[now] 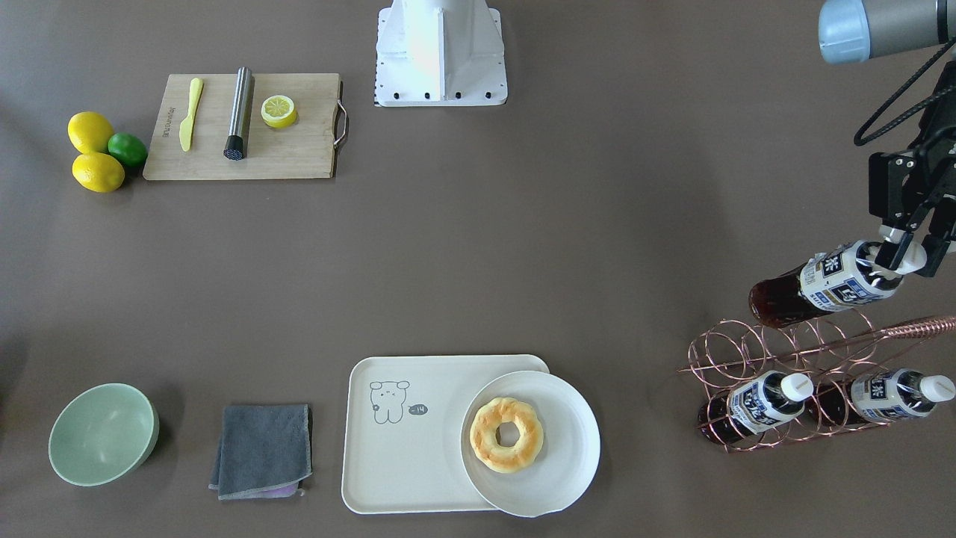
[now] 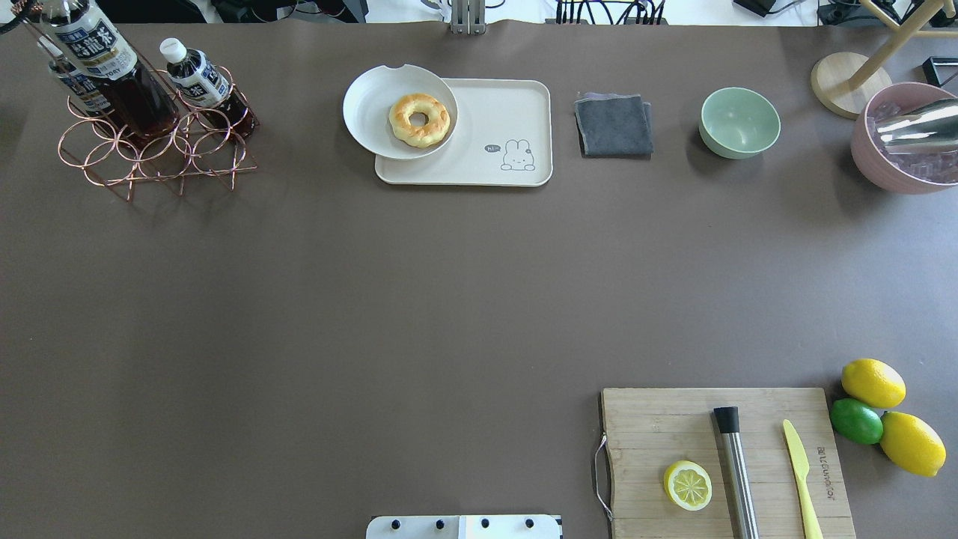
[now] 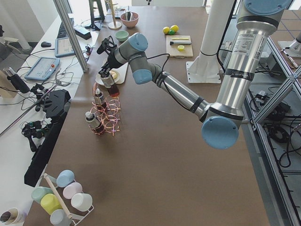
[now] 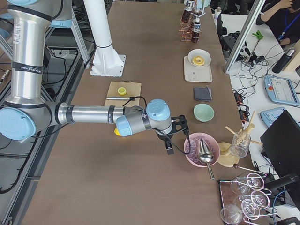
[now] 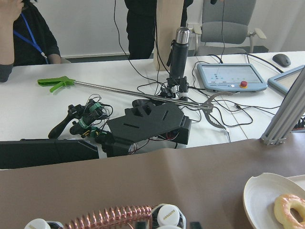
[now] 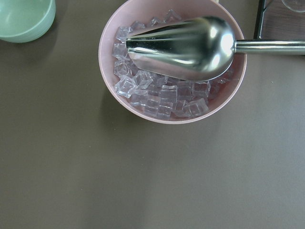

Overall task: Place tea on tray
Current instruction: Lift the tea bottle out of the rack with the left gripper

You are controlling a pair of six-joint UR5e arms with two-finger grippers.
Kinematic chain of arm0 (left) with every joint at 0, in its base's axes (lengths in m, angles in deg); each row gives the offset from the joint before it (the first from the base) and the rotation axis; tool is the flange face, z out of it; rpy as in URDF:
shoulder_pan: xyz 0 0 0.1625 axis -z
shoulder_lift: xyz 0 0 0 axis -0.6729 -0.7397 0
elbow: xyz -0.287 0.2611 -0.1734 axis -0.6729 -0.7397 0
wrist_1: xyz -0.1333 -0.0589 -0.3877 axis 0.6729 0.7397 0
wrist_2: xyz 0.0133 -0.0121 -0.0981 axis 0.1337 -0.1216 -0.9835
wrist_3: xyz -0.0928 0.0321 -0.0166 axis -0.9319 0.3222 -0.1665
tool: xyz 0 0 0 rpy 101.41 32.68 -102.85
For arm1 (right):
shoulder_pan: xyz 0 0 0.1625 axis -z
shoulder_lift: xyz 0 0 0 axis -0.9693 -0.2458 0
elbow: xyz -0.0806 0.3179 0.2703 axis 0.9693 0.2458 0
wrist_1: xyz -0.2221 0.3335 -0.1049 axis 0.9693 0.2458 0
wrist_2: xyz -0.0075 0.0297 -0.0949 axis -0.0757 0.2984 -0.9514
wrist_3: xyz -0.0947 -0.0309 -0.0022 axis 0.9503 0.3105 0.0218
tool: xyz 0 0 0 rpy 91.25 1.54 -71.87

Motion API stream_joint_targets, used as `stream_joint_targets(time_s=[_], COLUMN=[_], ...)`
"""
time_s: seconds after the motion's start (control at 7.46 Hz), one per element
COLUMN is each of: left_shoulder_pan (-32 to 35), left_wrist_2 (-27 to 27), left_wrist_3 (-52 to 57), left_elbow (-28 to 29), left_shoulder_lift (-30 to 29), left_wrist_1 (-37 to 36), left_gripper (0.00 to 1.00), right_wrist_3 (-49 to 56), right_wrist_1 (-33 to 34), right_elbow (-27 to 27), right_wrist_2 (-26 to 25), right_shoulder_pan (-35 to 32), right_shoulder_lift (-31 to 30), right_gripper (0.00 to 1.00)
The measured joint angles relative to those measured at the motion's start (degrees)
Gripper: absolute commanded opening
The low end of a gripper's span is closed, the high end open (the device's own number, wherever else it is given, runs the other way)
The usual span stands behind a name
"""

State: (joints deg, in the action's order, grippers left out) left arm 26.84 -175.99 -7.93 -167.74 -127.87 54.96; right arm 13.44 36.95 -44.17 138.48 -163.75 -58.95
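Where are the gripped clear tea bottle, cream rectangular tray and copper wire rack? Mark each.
clear tea bottle [image 1: 840, 282], front-facing view, its label.
cream rectangular tray [image 1: 411, 463], front-facing view, bare floor.
copper wire rack [image 1: 926, 326], front-facing view, its coiled handle.

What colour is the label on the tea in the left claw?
Label: navy and white, clearest in the front-facing view.

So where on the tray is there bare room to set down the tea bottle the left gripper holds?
The tray is bare on its half toward the gray cloth, around the bear drawing. Its other half is crowded: the round plate with the donut overlaps it. The tea bottle is in the left gripper, out past the plate.
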Motion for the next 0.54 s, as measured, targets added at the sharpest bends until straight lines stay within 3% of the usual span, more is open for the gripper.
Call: stream_joint_targets(time_s=[0.27, 0.54], left_shoulder_pan=[-6.02, -18.36], left_wrist_2=[3.22, 14.16], left_wrist_3=[-0.07, -0.60], left_elbow=[-2.27, -3.48], left_shoulder_lift=[-2.73, -6.65], left_wrist_1=[-0.82, -3.08], left_gripper=[0.00, 0.00], right_wrist_3=[-0.06, -0.01], right_wrist_1=[0.00, 0.03], right_elbow=[-0.11, -0.43], right_wrist_2=[0.16, 0.23], right_shoulder_pan=[0.00, 0.02], right_shoulder_lift=[0.01, 0.44], right_gripper=[1.00, 1.00])
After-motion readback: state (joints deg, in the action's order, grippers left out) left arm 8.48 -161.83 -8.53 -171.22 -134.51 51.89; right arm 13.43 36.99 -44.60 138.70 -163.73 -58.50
